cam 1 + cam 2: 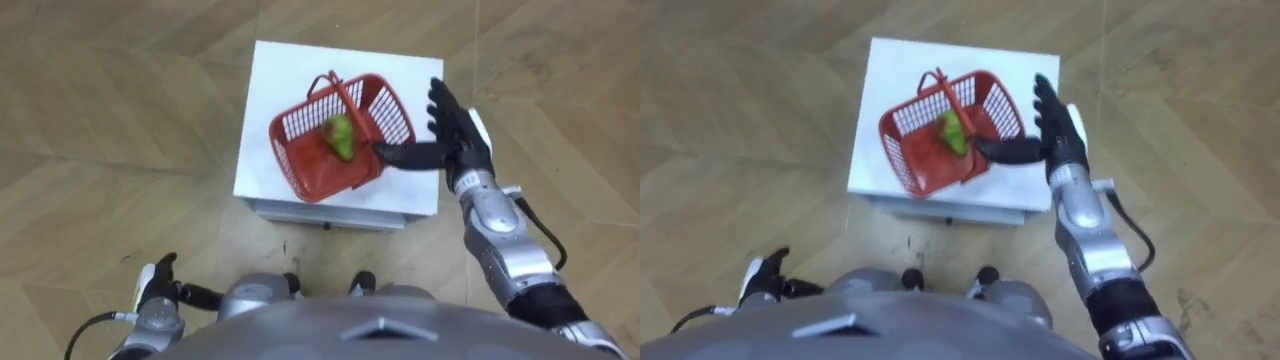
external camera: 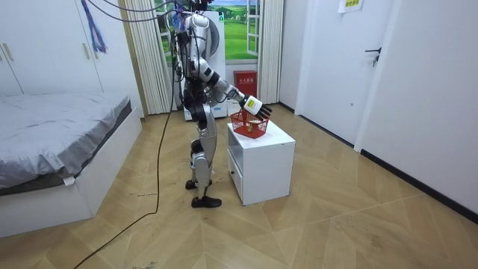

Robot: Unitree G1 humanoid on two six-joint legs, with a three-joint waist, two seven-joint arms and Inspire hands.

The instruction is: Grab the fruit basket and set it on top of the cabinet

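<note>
Red plastic mesh is what catches the eye: the fruit basket (image 1: 300, 160) sits on top of a small white table (image 1: 270, 90), turned askew to the table's edges. Its thin handle (image 1: 345, 98) arches over the open top, running from about 12 o'clock down toward 5 o'clock across the basket. One green fruit (image 1: 341, 137), pear-like in shape, lies inside near the middle, under the handle.

From where I stand, the robot is upright on both legs at the table's side, facing it, right arm stretched forward over the top. Its right hand (image 1: 455, 135) is at 3 o'clock of the basket, spread wide with the fingers (image 1: 440, 100) straight and pointing toward 12 o'clock. The thumb (image 1: 405, 155) is held out sideways toward 9 o'clock, its tip at the basket's near right corner. Whether it actually touches the rim I cannot tell. The hand holds nothing, and the basket rests on the table with the handle free.

The left hand (image 1: 157, 290) hangs low beside the body, at about 7 o'clock in the eye views, well apart from the table. How it is set I cannot tell.

Herringbone wood floor (image 1: 120, 120) surrounds the table. A bed (image 2: 52, 127) with a grey cover stands on the room view's left, behind the robot.
</note>
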